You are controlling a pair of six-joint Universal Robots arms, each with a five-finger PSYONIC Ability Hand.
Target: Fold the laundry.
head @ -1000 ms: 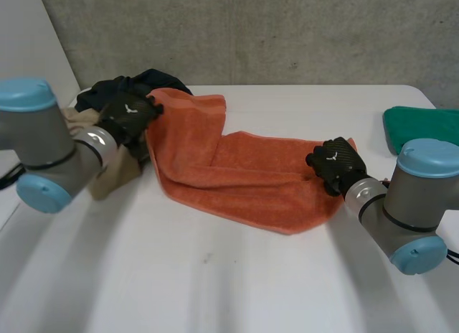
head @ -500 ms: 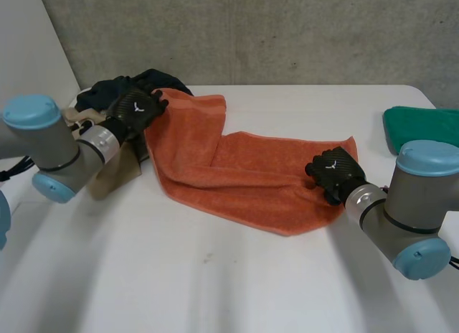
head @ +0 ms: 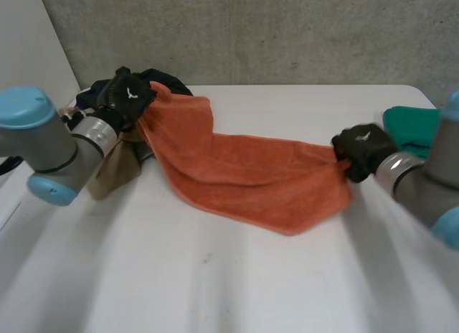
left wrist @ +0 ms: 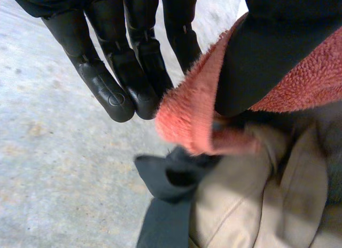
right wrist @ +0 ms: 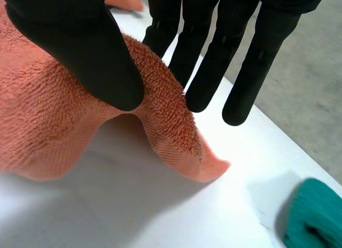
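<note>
My left hand point(head: 128, 96) pinches 1 end of the orange towel point(head: 244, 175) between its thumb and straight fingers, up by the back left corner of the worktop point(head: 215, 275). My right hand point(head: 362, 146) pinches the other end the same way, near the right edge. The towel runs across the worktop between my 2 hands, and its middle rests on the worktop. Under my left hand sits a pile of dark and tan clothes point(head: 115, 171). A green cloth point(head: 412, 125) lies by the right edge, just past my right hand.

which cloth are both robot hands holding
The orange towel, pinched by the left robot hand and right robot hand; the green cloth and dark pile lie aside.
</note>
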